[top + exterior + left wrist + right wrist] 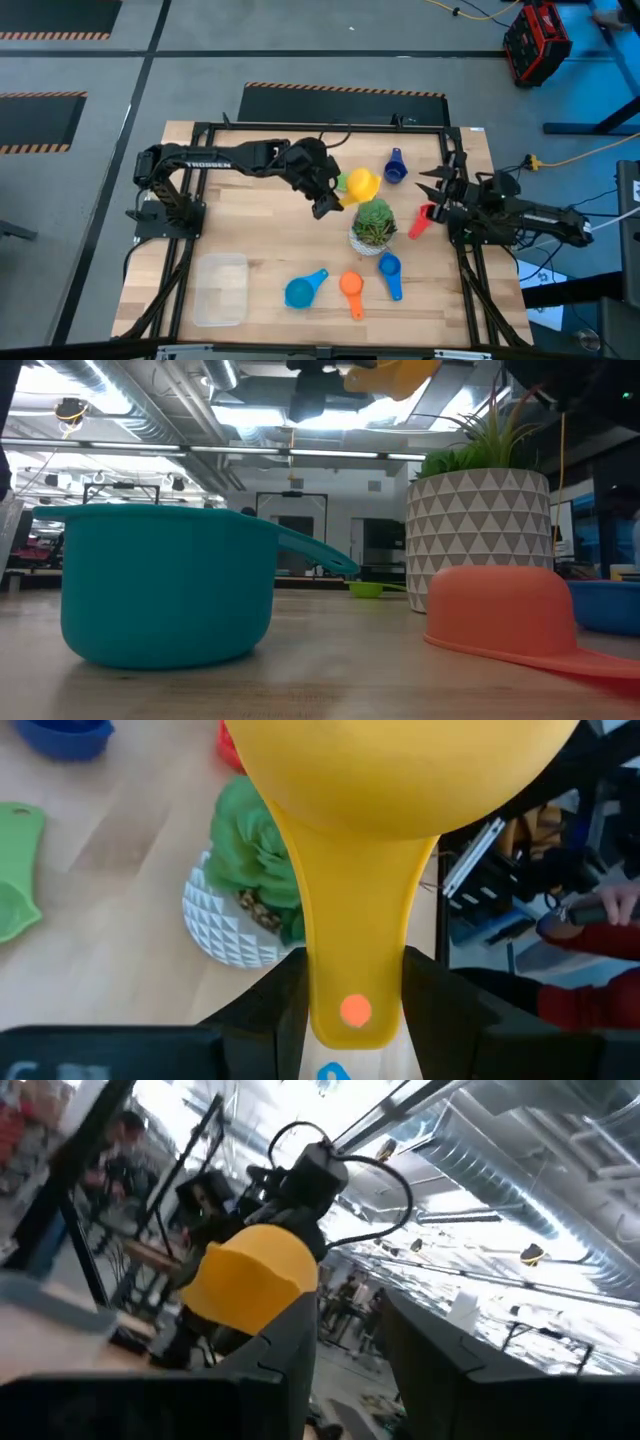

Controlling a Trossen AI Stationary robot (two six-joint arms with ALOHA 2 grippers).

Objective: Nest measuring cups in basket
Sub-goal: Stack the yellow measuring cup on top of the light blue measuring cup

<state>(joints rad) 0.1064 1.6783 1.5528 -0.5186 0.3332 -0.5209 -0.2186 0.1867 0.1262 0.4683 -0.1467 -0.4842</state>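
A pale wooden table (pixel 260 235) stands on grey floor; ducts run overhead. The left gripper (pixel 330 200) pinches the yellow cup (pixel 361 185) by its handle, raised off the table, bowl pointing away beyond the fingertips toward the right gripper (pixel 435 195), whose fingers are spread. The basket (pixel 221 289) lies well to the left of the left gripper, at the table's front.

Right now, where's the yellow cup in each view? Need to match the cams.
High: yellow cup mid-table, held by the left gripper, just above the potted plant.
Low: top edge, centre-right.
Left wrist: fills the middle, handle between the fingers.
Right wrist: centre-left.
Shared landmark: the potted plant.
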